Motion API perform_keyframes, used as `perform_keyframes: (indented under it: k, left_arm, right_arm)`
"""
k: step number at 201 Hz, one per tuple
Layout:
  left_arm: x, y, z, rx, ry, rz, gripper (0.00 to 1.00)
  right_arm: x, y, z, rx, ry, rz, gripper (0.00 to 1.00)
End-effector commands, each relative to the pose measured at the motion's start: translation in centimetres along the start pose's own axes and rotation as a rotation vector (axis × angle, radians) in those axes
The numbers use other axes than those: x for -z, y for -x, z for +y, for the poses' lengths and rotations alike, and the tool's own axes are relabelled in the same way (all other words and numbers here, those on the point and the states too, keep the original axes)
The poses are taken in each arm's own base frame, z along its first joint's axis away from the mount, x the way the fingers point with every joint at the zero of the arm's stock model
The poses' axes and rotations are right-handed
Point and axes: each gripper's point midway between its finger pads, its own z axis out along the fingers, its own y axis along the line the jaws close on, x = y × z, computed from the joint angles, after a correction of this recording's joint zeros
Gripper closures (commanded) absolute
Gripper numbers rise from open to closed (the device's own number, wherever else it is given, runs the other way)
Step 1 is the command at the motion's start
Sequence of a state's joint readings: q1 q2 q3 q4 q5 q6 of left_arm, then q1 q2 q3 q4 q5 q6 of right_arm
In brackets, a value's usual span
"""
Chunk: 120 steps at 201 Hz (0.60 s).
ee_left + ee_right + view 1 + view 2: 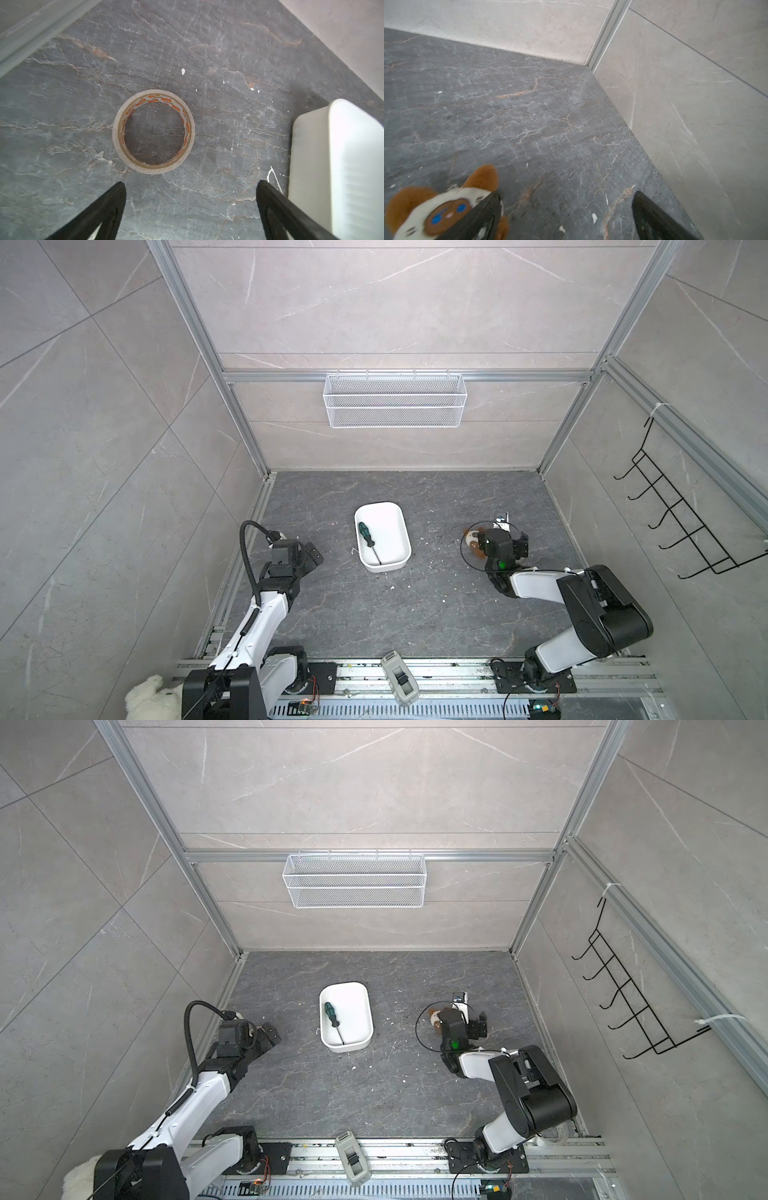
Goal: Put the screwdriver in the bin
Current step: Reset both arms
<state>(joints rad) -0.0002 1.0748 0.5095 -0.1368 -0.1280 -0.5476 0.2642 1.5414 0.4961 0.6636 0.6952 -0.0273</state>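
The screwdriver, green-and-black handled with a thin dark shaft, lies slantwise inside the white bin in both top views. My left gripper hangs open left of the bin, over the floor, with nothing between its fingers. In the left wrist view the bin's outer wall stands beside one finger. My right gripper is open far right of the bin, holding nothing, one finger overlapping a plush toy.
A tape roll lies flat just ahead of the left fingers. The brown-and-white plush toy sits by the right gripper. A wire-mesh basket hangs on the back wall, a black hook rack on the right wall.
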Motion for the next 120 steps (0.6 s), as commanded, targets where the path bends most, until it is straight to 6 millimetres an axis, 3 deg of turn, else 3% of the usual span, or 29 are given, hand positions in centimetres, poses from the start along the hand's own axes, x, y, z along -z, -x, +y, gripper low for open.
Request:
perform_keyframes:
  k: [1, 25, 68, 76, 78, 81, 98, 110, 120]
  left_arm:
    - [-0.6, 3.3, -1.9, -0.064, -0.027, -0.073, 0.0]
    - [-1.9, 4.7, -3.2, -0.202, -0.044, -0.114, 0.0]
    - [-1.7, 7.0, -4.1, -0.412, -0.074, -0.302, 0.0]
    - [-1.6, 6.9, -4.1, -0.442, -0.085, -0.35, 0.0]
    - [-1.6, 6.7, -4.0, -0.448, -0.087, -0.36, 0.0]
    - [-1.5, 6.7, -4.0, -0.453, -0.093, -0.377, 0.0]
    - [-1.8, 5.8, -3.6, -0.467, -0.104, -0.407, 0.0]
    - [-2.4, 5.3, -3.3, -0.469, -0.1, -0.404, 0.0]
    - [-2.8, 5.2, -3.3, -0.475, -0.102, -0.415, 0.0]
  right_arm:
    - [0.1, 0.2, 1.1, -0.098, 0.148, -0.007, 0.03]
    - [0.3, 0.2, 1.3, -0.107, 0.184, -0.022, 0.06]
    - [0.7, -0.3, 1.9, -0.132, 0.297, -0.044, 0.1]
    - [0.9, -1.0, 2.0, -0.142, 0.313, -0.073, 0.09]
    - [0.9, -1.0, 2.0, -0.139, 0.309, -0.094, 0.03]
    - [1.0, -0.3, 1.9, -0.145, 0.305, -0.143, 0.01]
    - [1.2, -1.1, 2.1, -0.13, 0.303, -0.07, 0.01]
    - [1.0, -0.2, 1.9, -0.135, 0.288, -0.133, 0.01]
    - [1.1, -0.7, 1.9, -0.126, 0.293, -0.092, 0.01]
